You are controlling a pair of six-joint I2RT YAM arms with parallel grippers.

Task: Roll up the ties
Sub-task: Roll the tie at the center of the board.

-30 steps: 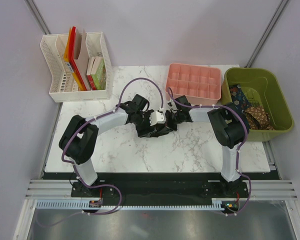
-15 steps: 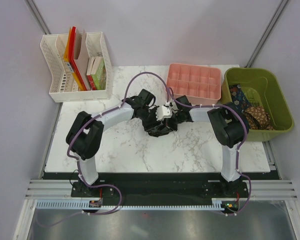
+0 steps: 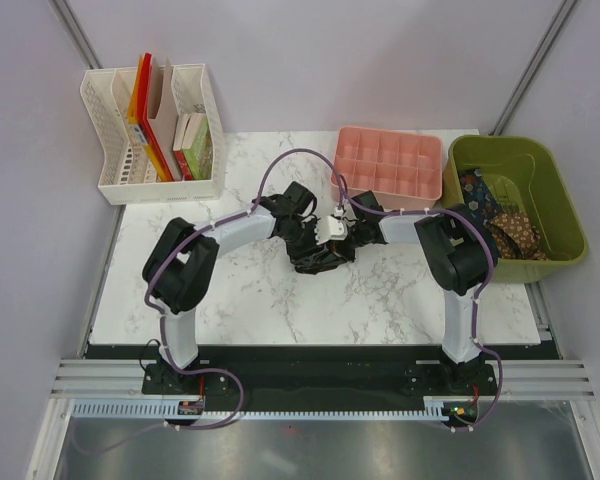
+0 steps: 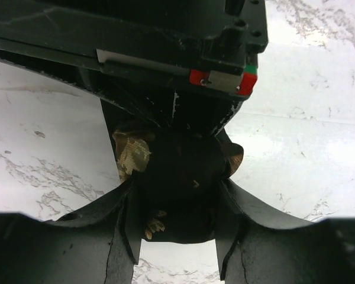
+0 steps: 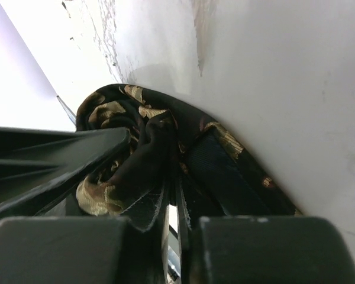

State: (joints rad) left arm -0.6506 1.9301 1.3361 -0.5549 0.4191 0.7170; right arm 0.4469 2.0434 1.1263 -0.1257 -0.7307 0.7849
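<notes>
A dark tie (image 3: 320,262) with gold-brown floral pattern lies bunched in a small roll at the table's centre. My left gripper (image 3: 308,242) and right gripper (image 3: 338,244) meet over it from either side. In the left wrist view the left gripper (image 4: 176,236) has a finger on each side of the rolled tie (image 4: 177,177) and clamps it. In the right wrist view the right gripper (image 5: 176,207) is nearly closed, pinching folds of the tie (image 5: 142,154) against the marble. More ties (image 3: 502,218) lie in the green bin.
A pink compartment tray (image 3: 388,165) stands just behind the grippers. A green bin (image 3: 540,180) sits at the right edge. A white file rack (image 3: 110,150) with books stands at the back left.
My left gripper has moved right and closer to the right gripper. The tie bundle has shifted slightly right and become more compact. The right arm has barely moved.
</notes>
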